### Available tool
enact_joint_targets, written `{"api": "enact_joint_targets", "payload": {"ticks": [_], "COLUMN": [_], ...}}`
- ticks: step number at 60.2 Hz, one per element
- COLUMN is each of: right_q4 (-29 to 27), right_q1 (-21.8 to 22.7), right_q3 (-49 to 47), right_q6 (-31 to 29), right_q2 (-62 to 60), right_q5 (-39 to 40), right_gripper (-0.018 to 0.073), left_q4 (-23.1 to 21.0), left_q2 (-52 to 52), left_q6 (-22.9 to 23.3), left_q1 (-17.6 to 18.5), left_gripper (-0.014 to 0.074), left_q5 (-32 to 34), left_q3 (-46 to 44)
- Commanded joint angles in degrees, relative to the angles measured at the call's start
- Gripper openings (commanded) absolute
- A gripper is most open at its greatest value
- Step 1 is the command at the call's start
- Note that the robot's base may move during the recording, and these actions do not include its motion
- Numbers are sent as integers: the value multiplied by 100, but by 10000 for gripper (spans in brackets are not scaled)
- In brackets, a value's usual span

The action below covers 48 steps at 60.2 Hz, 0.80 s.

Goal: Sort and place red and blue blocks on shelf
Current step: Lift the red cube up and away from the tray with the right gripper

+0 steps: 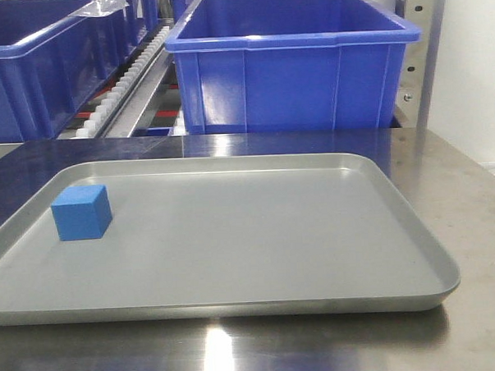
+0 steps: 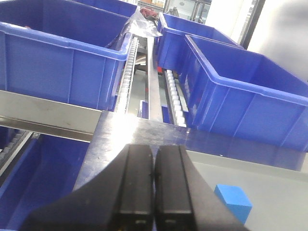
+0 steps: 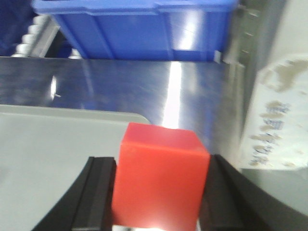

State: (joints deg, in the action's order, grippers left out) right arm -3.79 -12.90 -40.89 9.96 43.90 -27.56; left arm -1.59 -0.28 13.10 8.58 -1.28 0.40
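Note:
The blue block [image 1: 81, 212] sits on the left part of the flat grey tray [image 1: 259, 259]. In the left wrist view the blue block [image 2: 233, 201] lies low and to the right of my left gripper [image 2: 154, 150], whose black fingers are pressed together, shut on nothing. My right gripper [image 3: 161, 161] is shut on the red block [image 3: 161, 185], held above the tray's right corner [image 3: 53, 144]. The shelf shows behind with white roller tracks [image 2: 126, 72] and a steel front rail [image 2: 43, 115]. Neither gripper shows in the front view.
Large blue plastic bins [image 1: 296, 64] stand on the shelf rollers [image 1: 124, 84] behind the tray; another bin [image 1: 37, 63] is at the left. A steel upright post [image 3: 245, 53] rises at the right. The steel tabletop [image 1: 470, 200] surrounds the tray.

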Motion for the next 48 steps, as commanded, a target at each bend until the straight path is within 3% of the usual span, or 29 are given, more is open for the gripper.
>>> {"api": "enact_joint_targets", "payload": {"ticks": [1, 12, 22, 48], "right_q4": [25, -11, -10, -10], "right_q1": [228, 645, 931, 954], "right_q3": [279, 1247, 1545, 1698], "right_q6": [0, 0, 0, 0], "right_q2": [-505, -1631, -2111, -2153], "right_q5": [442, 491, 495, 966], "right_gripper": [62, 62, 62, 62], "left_q4": [-47, -47, -47, -47], "left_q2": [-120, -120, -120, -120], "left_q6": [39, 39, 39, 39], "left_q1": [-3, -3, -3, -3], "left_gripper": [137, 137, 137, 137], "left_q5": [512, 512, 512, 512], "left_q3": [193, 193, 193, 193]}}
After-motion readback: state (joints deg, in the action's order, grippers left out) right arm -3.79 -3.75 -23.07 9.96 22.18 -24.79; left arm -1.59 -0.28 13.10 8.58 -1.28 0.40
